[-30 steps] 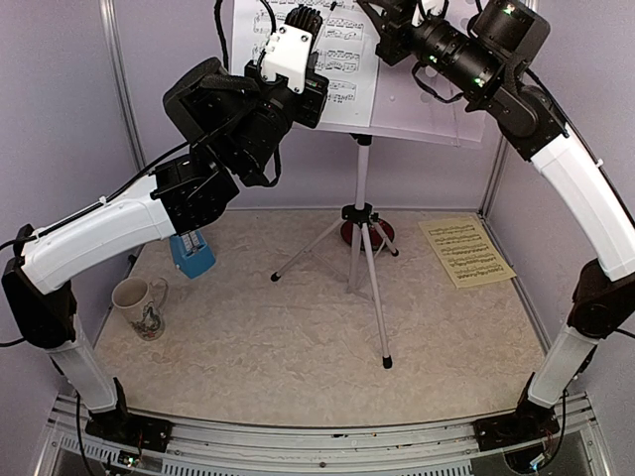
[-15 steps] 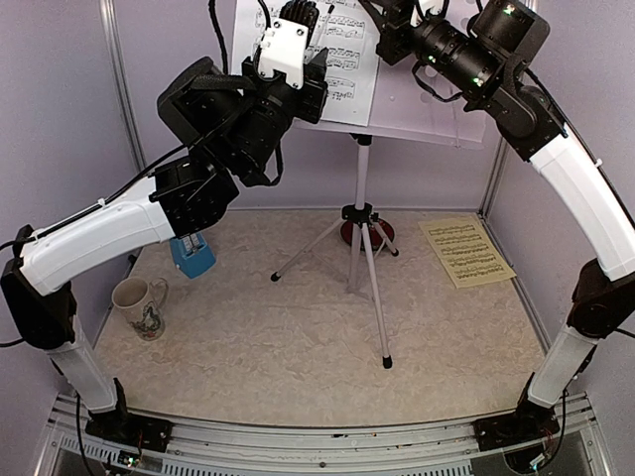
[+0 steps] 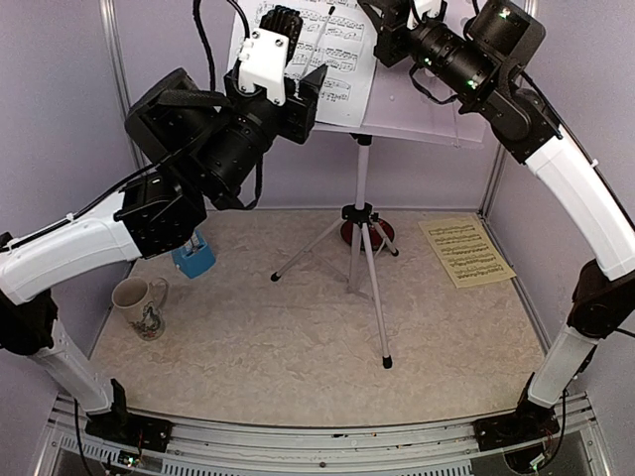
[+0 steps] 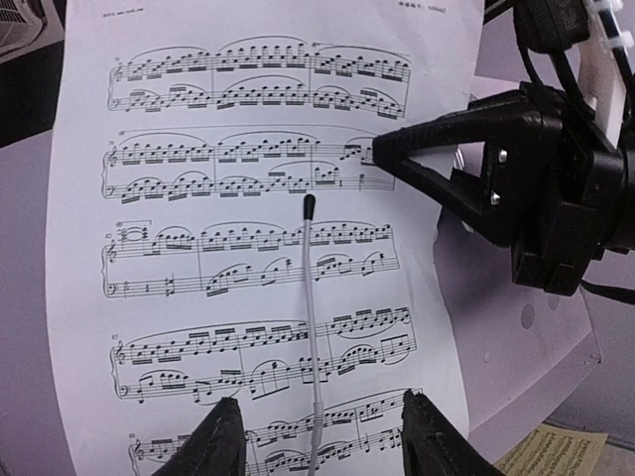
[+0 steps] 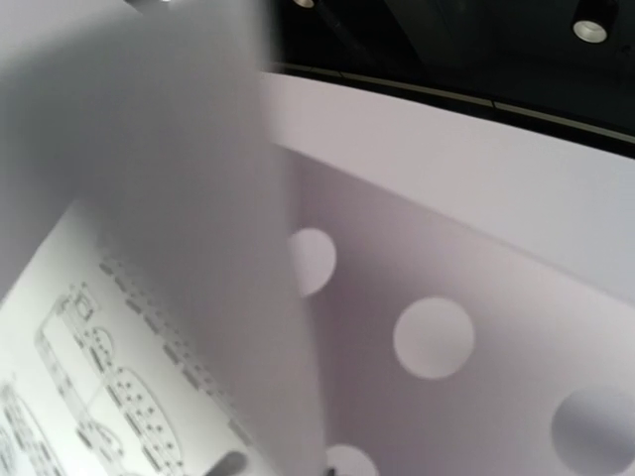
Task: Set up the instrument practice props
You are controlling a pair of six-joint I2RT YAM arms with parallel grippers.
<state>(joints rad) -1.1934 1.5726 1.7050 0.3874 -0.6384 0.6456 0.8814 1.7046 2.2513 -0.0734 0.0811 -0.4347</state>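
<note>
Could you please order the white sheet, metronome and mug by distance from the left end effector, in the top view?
1. White sheet, on the stand, facing the left end effector.
2. Metronome, below, left side.
3. Mug, near left corner.

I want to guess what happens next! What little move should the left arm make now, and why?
Probably pull the left arm straight back from the white sheet. Its jaws stand open in front of the paper, a thin baton lies across the page, and the right jaws are shut on its edge.
</note>
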